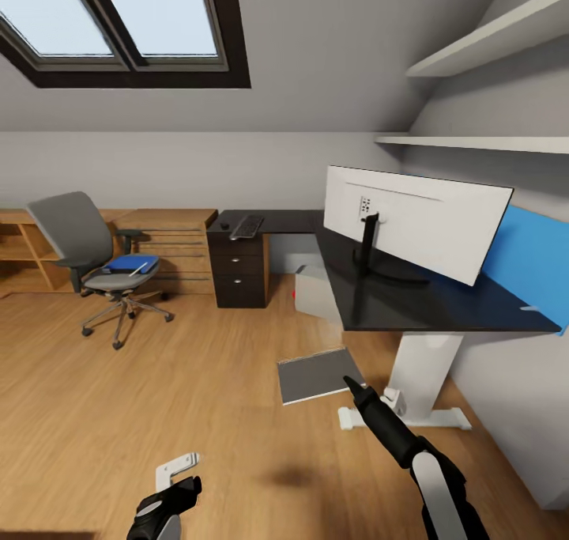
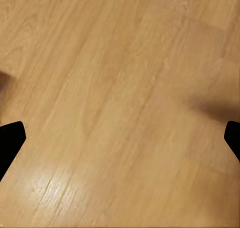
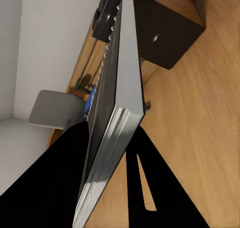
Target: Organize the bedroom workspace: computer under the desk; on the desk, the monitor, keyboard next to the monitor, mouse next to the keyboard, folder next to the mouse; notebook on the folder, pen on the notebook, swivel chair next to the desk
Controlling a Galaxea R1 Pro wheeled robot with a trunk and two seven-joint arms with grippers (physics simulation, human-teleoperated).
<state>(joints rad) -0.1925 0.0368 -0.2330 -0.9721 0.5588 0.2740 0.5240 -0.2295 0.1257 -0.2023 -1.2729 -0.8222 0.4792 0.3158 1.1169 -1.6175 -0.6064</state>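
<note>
- Right wrist view has the right hand [image 3: 107, 153] clamped on the edge of a flat grey slab, the notebook [image 3: 117, 88], one dark finger on each face.
- From the head view, that notebook [image 1: 318, 374] sticks out flat from the right hand [image 1: 352, 386], held above the wood floor [image 1: 118, 398] just beside the desk's white foot [image 1: 419, 374].
- The left hand [image 1: 178, 492] hangs low over bare floor, well apart from the notebook; in the left wrist view its two fingertips [image 2: 11, 138] stand wide apart with nothing between them.
- The black desk [image 1: 411, 303] lies just beyond the right hand, with the monitor [image 1: 415, 220] standing on it, seen from its white back.
- A grey computer [image 1: 316, 291] sits on the floor under the desk.
- Farther along the desk top, over the dark drawers [image 1: 239, 271], lie the keyboard [image 1: 246, 227] and, just beside it, the mouse [image 1: 224, 225].
- The swivel chair [image 1: 95, 259] stands well apart from the desk, by the wooden shelving; on its seat lies the blue folder [image 1: 130, 265] with a thin pen [image 1: 141, 269] on it.
</note>
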